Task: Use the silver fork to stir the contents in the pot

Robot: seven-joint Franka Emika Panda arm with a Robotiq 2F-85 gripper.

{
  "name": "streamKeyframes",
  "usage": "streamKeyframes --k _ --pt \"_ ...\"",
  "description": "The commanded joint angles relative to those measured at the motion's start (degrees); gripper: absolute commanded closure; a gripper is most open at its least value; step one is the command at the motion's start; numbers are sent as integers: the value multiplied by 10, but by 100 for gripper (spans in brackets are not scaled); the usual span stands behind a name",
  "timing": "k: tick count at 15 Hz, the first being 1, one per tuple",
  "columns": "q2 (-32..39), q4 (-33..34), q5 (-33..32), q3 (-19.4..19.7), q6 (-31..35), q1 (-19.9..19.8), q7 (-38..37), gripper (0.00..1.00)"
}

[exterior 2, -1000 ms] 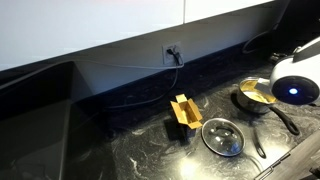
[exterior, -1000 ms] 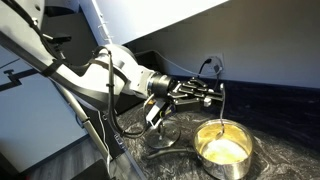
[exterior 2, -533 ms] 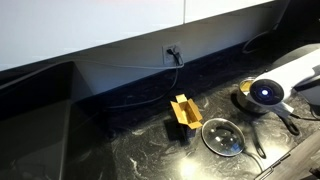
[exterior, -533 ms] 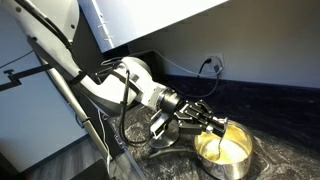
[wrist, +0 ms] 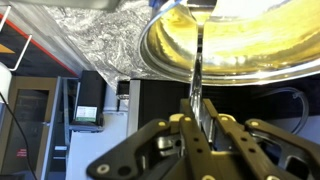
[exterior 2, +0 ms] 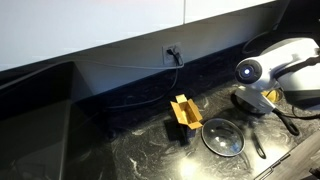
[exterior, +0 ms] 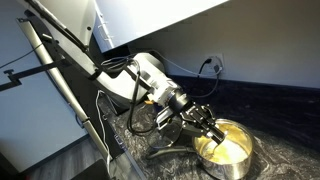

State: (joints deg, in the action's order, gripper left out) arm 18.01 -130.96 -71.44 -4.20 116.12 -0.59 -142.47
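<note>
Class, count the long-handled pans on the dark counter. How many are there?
1. The pot holding yellow contents lies beneath the pincer. A shiny glass lid sits beside it, toward the counter's front edge. The arm may hide others.

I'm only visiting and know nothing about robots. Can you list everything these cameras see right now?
pot: one, shiny metal, golden inside, on the counter
contents: one mass, pale yellow, inside the pot
silver fork: one, silver-grey, held in the hand, reaching into the pot
round glass lid: one, shiny, dark handle, beside the pot
boxy object: one, yellow and black, mid-counter
wall socket: one, cable plugged in, above the counter
counter: one, black marbled
arm: one, white
hand: one, dark, shut on the fork
</note>
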Motion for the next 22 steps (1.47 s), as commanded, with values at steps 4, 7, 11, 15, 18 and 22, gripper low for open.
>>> streamKeyframes --k 4,7,11,15,18,22 --pt "51 62 69 19 -3 6 54 96" --pt "68 81 80 27 -9 7 67 96" --pt "81 95 89 37 -23 11 87 96" --pt "84 105 86 43 -29 12 86 96" --pt "83 108 79 47 -19 12 76 96" --pt "79 112 77 46 -3 11 68 96"
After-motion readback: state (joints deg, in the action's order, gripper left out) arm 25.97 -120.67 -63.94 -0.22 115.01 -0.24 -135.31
